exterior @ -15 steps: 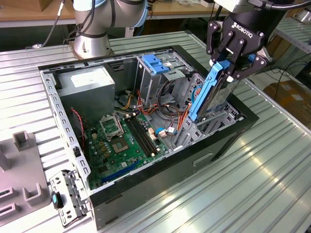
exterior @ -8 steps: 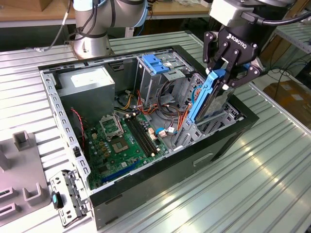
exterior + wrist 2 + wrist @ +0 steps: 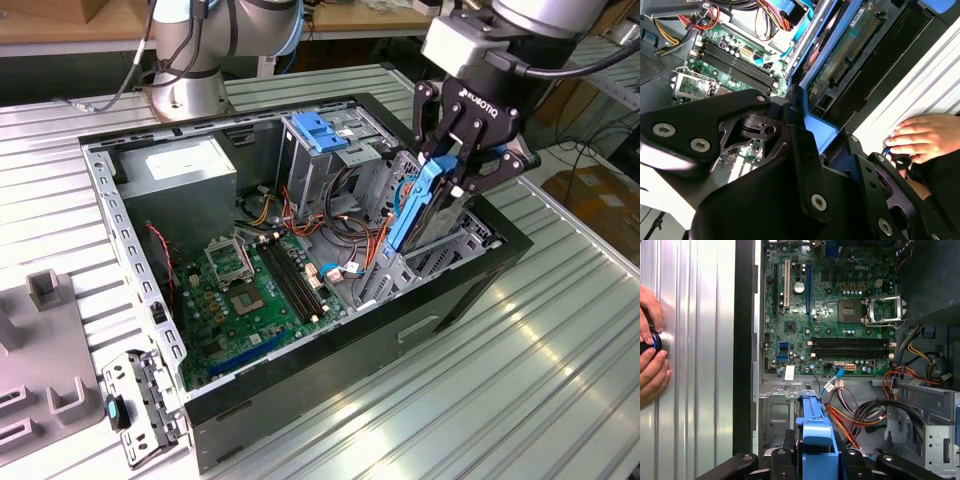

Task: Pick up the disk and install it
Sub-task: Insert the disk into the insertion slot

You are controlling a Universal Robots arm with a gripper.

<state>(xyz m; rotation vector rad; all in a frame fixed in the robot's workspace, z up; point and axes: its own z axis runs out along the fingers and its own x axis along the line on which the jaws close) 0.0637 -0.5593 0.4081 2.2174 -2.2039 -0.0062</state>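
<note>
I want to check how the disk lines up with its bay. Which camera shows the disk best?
The exterior view: the disk stands on edge between the jaws, tilted, over the open case. The second wrist view shows its circuit-board side close up; the first wrist view, its blue rail end-on.

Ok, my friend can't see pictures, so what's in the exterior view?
A robot arm's black gripper holds the disk, standing on edge with its blue rail showing, at the drive bay of an open computer case. The case lies on a ribbed metal table, its green motherboard showing.
</note>
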